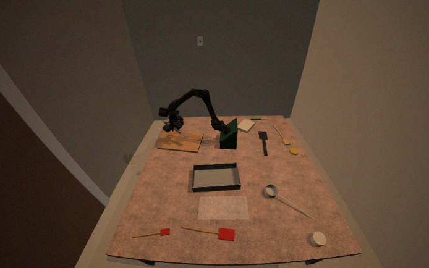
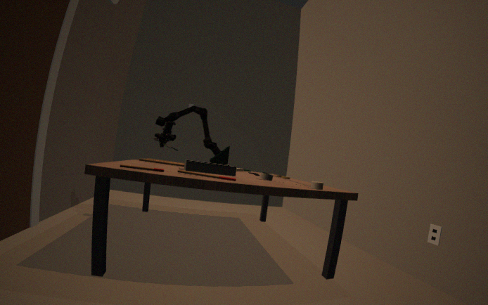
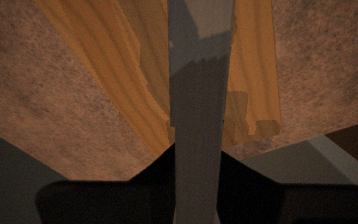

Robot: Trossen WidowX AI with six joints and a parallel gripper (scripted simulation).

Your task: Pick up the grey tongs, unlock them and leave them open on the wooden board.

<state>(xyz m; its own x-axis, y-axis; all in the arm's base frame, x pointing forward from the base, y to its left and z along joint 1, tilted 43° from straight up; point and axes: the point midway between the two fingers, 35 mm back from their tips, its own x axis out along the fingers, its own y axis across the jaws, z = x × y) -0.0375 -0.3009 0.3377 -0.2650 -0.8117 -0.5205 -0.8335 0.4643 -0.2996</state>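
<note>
The grey tongs [image 1: 181, 133] [image 2: 172, 147] [image 3: 199, 90] are held up in the air over the wooden board [image 1: 193, 146] [image 3: 261, 55]. One end slopes down to the right in the top and exterior views. They look narrow, with the arms together in the wrist view; whether the lock is on cannot be told. My gripper [image 1: 173, 126] [image 2: 162, 144] [image 3: 191, 147] is shut on the tongs, well above the board. The far end of the tongs is cut off in the wrist view. The roasting tin [image 1: 216, 188] [image 2: 210, 167] stands mid-table with nothing across it.
The green arm base [image 1: 229, 139] stands right of the board. A black spatula [image 1: 264, 144], a ladle-like pan [image 1: 271, 191], a white cup [image 1: 318, 239] and two red-headed spatulas [image 1: 226, 234] [image 1: 165, 231] lie farther off. The table's left edge runs close to the board.
</note>
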